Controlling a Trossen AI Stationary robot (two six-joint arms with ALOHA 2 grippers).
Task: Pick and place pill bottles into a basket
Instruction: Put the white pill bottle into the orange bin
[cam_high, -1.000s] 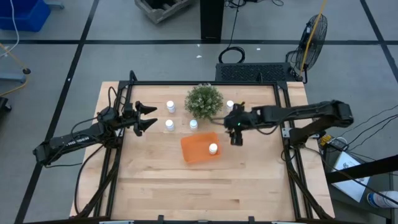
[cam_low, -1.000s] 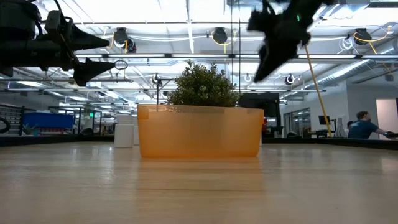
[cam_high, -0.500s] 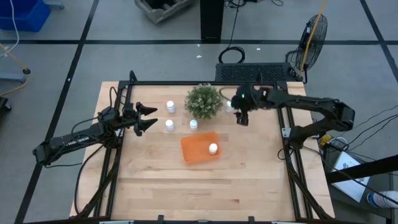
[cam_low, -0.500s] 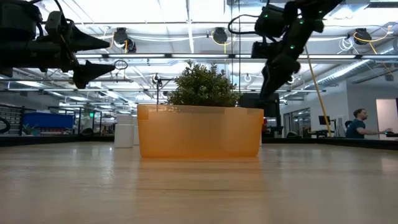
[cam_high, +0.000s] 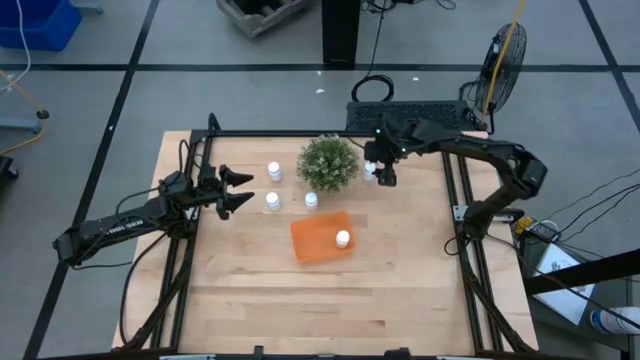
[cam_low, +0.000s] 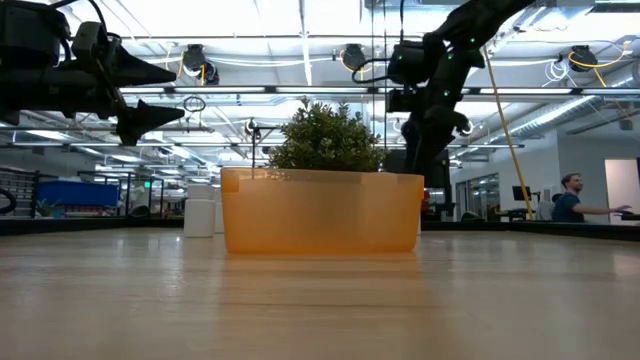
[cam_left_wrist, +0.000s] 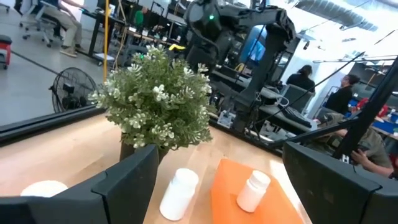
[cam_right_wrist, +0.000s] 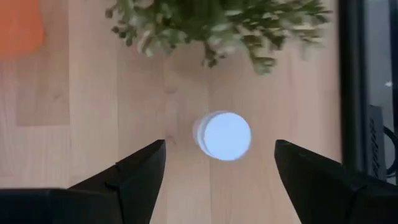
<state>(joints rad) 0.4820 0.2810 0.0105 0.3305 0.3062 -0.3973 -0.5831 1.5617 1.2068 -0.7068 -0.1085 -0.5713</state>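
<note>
The orange basket (cam_high: 318, 240) sits mid-table with one white pill bottle (cam_high: 343, 238) in it. Three more bottles (cam_high: 274, 171) (cam_high: 272, 201) (cam_high: 311, 200) stand left of and in front of the green plant (cam_high: 328, 163). Another bottle (cam_high: 370, 169) stands on the table right of the plant. My right gripper (cam_high: 384, 178) hangs open over this bottle, pointing down. In the right wrist view its fingers (cam_right_wrist: 140, 171) stand on either side of the bottle's cap (cam_right_wrist: 225, 135), apart from it. My left gripper (cam_high: 240, 190) is open and empty, left of the bottles.
The plant's leaves (cam_right_wrist: 217, 25) reach close to the bottle under my right gripper. The table's black frame rail (cam_high: 447, 180) runs behind it. Bare wood lies in front of the basket (cam_low: 320, 212). People sit in the room beyond the table (cam_low: 570, 195).
My right gripper has gone from beside the basket's right end toward the table's far edge, to over the bottle right of the plant. It has also come down. My left gripper has kept still.
</note>
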